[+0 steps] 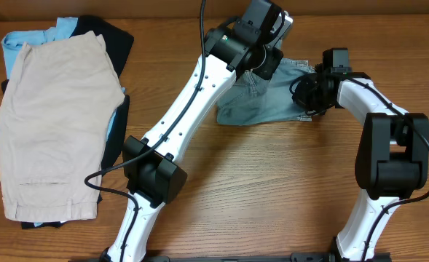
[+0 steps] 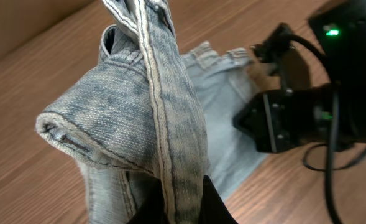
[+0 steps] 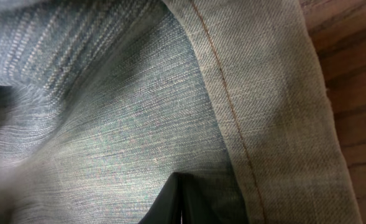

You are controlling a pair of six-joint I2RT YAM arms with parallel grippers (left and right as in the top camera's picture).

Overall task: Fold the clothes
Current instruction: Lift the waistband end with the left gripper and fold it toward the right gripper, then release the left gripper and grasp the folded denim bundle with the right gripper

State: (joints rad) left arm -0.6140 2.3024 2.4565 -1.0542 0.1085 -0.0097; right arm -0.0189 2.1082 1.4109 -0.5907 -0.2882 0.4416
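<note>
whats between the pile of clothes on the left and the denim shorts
Overhead view: between pile and denim shorts, just bare table crossed by the left arm's white link.

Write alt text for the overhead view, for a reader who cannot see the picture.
Two robot arms work on light-blue denim shorts at the far side of a wooden table: the left end effector holds part of them up, and the right end effector presses them down near their right edge. Beige shorts lie atop black and sky-blue garments at the left.
</note>
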